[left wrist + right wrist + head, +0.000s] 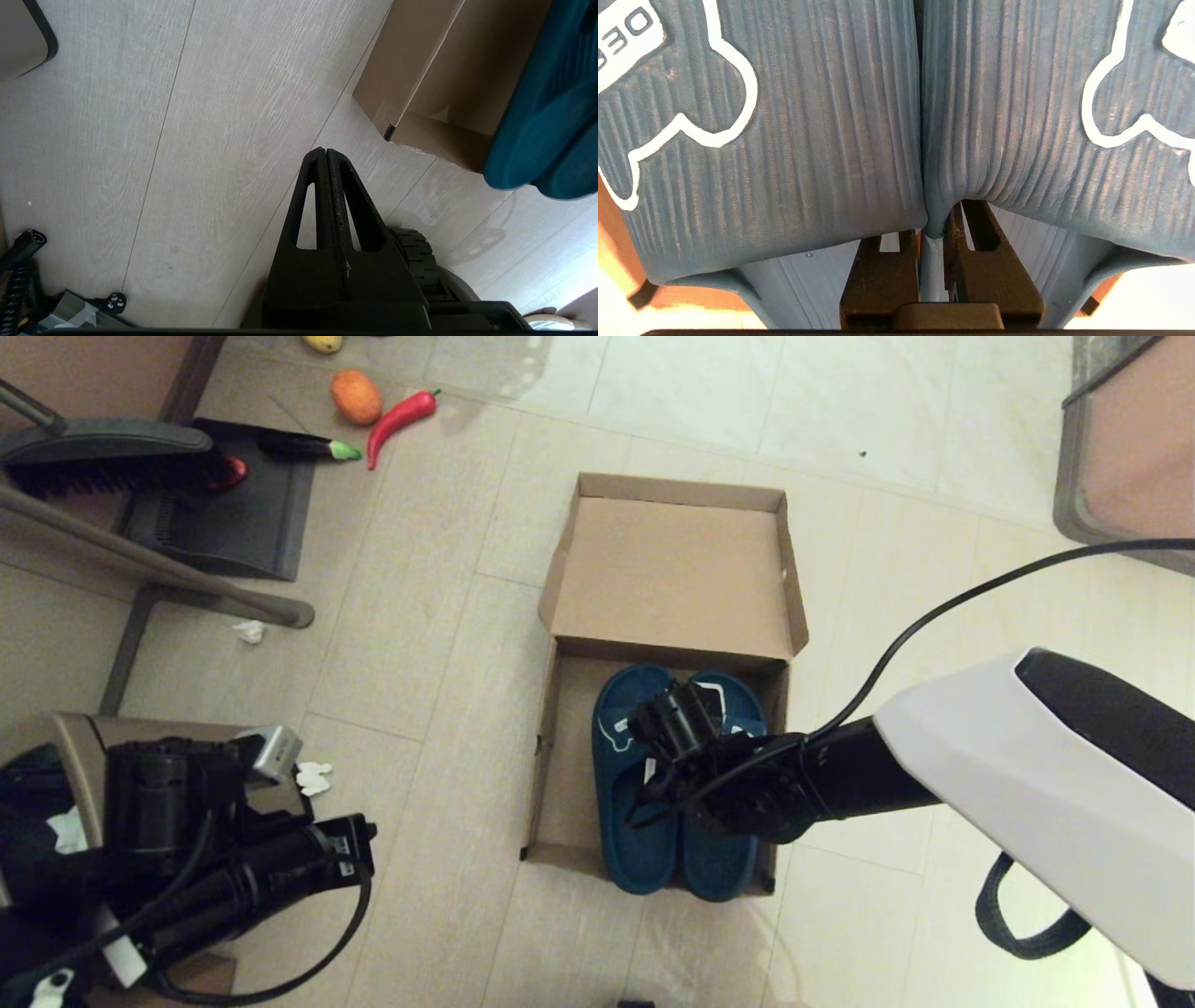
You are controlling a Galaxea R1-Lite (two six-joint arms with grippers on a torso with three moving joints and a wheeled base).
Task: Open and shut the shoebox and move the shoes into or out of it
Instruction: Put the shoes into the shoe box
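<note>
The shoebox (551,747) lies open on the floor, its lid (672,569) folded flat back. Both teal shoes (644,840) lie side by side in it, heels overhanging the near edge. My right gripper (670,717) reaches into the box from the right, over the straps. In the right wrist view the right gripper (931,219) is shut on the touching inner strap edges of the shoes (808,116), fingertips hidden under the straps. My left gripper (325,151) is shut on nothing, parked over the floor left of the shoebox (420,70).
A dustpan (233,513) and brush (112,462) lie at the far left, with a toy chili (400,418), an orange piece (356,396) and an eggplant (308,448) nearby. Paper scraps (249,631) lie on the floor. A framed panel (1120,448) stands at the far right.
</note>
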